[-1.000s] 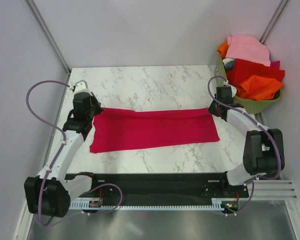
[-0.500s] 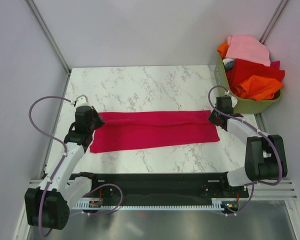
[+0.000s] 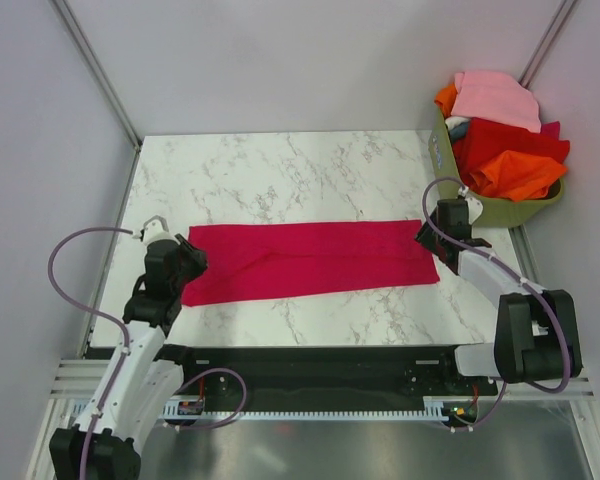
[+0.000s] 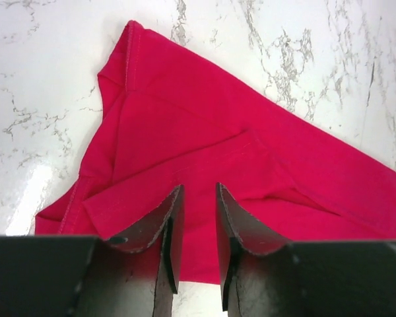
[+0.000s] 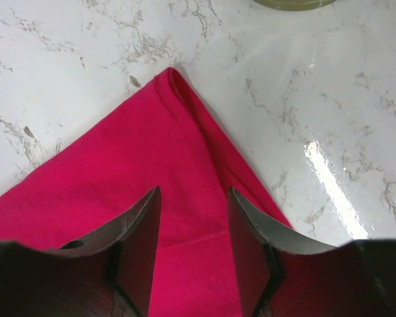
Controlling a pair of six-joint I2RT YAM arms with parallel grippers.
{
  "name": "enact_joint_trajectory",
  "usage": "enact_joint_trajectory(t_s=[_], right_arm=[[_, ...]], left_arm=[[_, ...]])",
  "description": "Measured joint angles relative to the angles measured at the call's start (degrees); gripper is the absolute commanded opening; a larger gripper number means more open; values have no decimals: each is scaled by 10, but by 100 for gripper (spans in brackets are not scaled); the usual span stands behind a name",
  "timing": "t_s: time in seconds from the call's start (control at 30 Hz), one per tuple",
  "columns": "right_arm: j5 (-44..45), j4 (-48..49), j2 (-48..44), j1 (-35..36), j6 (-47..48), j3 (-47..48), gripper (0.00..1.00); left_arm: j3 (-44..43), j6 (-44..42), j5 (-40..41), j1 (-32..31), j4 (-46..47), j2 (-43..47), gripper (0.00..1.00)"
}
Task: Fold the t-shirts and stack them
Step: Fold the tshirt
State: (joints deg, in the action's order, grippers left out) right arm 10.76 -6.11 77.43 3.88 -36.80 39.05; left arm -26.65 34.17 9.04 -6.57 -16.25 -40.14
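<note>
A crimson t-shirt lies on the marble table as a long flat strip running left to right. My left gripper is over its left end. In the left wrist view my left gripper is open by a narrow gap, with the cloth below it and nothing between the fingers. My right gripper is over the right end. In the right wrist view my right gripper is open and empty above the cloth's corner.
An olive-green basket stands off the table's far right corner, heaped with a pink tee, a red tee and an orange tee. Grey walls close in the left and right sides.
Both grippers have moved toward the near edge along the shirt's ends. The shirt still lies as a flat strip of about the same width.
</note>
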Motion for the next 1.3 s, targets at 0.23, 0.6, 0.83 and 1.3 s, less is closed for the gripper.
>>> enact_joint_trajectory(t_s=[0.23, 0.6, 0.83, 1.3], right_arm=[[-24, -2, 10, 6, 13, 21, 48], [-186, 37, 84, 143, 19, 99, 47], [-299, 93, 211, 250, -6, 212, 47], [-418, 124, 477, 347, -36, 468, 48]], left_arm=[[-17, 13, 12, 0, -25, 28, 53], [-114, 23, 17, 0, -32, -170, 51], [-182, 46, 31, 12, -29, -280, 49], [-189, 81, -19, 37, 22, -438, 46]])
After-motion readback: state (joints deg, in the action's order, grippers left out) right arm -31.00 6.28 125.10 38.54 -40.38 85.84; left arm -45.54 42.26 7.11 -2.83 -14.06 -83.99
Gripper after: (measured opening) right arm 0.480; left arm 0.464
